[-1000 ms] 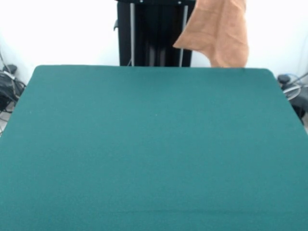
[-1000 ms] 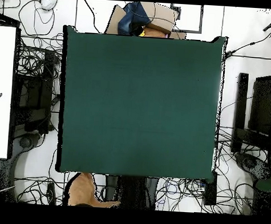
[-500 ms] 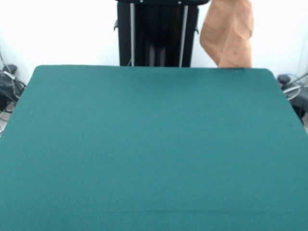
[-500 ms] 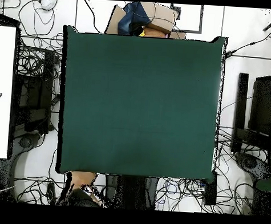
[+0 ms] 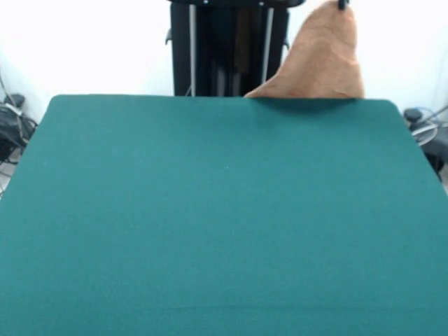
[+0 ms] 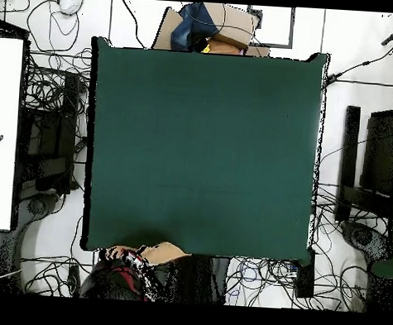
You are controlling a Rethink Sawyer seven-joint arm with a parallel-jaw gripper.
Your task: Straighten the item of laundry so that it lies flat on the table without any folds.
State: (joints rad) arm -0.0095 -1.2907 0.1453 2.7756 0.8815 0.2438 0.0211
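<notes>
The arm (image 6: pixel 123 272) shows only partly, low at the edge.

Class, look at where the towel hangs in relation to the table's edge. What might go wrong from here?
1. The towel hangs in a peak at the very edge of the table, its lower hem just reaching the top; released here, it may slide off.
2. It hangs bunched, so lowering it straight down would likely leave folds.
</notes>
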